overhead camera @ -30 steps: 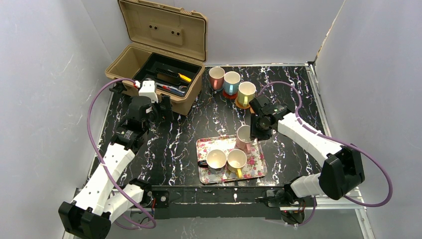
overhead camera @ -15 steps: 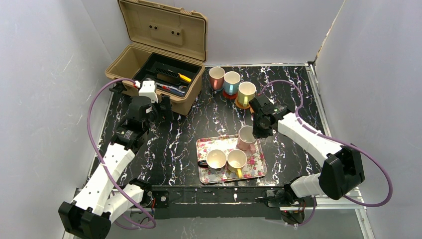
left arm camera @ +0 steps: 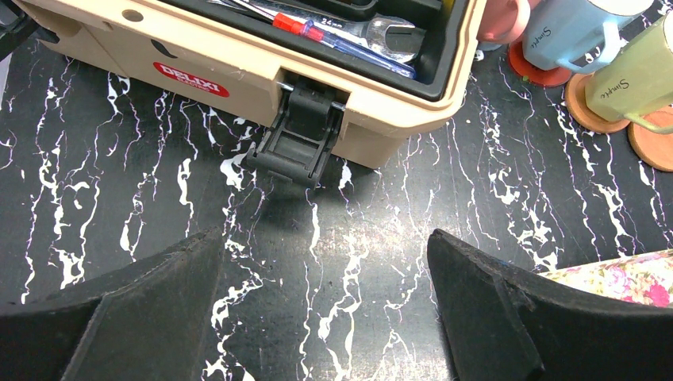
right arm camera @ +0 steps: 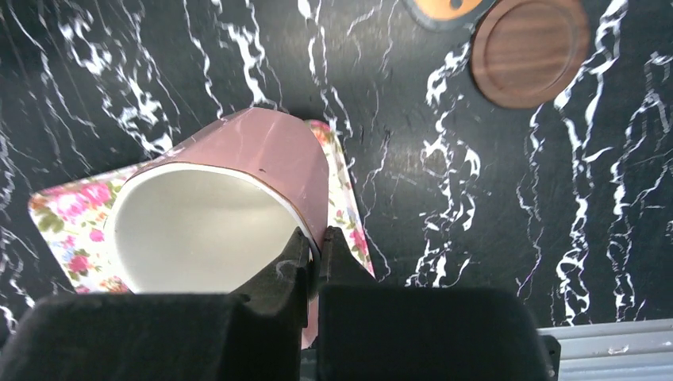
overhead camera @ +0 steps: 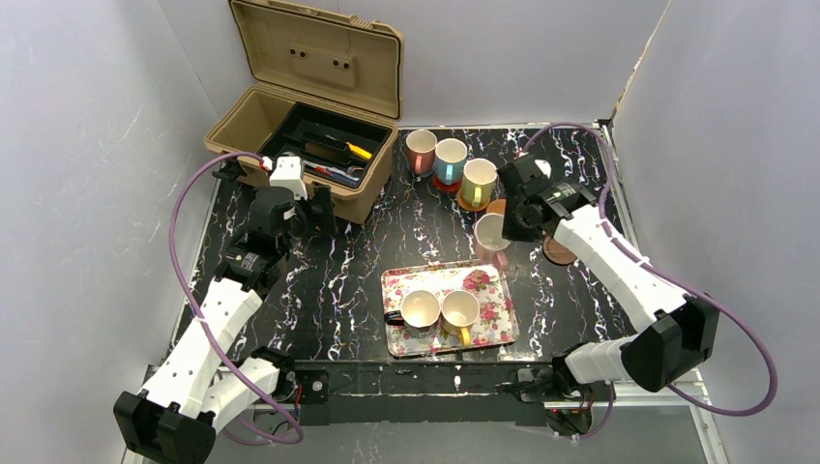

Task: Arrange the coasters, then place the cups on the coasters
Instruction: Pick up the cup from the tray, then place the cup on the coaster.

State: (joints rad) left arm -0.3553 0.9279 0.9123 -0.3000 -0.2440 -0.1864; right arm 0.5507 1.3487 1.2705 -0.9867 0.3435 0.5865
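Note:
My right gripper (right arm camera: 313, 238) is shut on the rim of a pink cup (right arm camera: 230, 198), one finger inside and one outside. The cup (overhead camera: 491, 235) hangs tilted over the far right corner of the floral tray (overhead camera: 493, 333). An empty orange coaster (overhead camera: 496, 206) and a dark brown coaster (overhead camera: 559, 249) lie just beyond it; the brown coaster (right arm camera: 530, 51) also shows in the right wrist view. At the back, a pink cup (overhead camera: 420, 150), a blue cup (overhead camera: 450, 159) and a yellow cup (overhead camera: 479, 181) stand on coasters. A cream cup (overhead camera: 421, 309) and a yellow cup (overhead camera: 460, 311) stand on the tray. My left gripper (left arm camera: 324, 238) is open over bare table.
An open tan toolbox (overhead camera: 300, 135) with tools stands at the back left, its latch (left arm camera: 301, 143) just ahead of the left gripper. White walls close in the table on three sides.
My right gripper closed on the pink cup's rim, lifted it off the tray and carried it back and to the right. The left arm has not moved.

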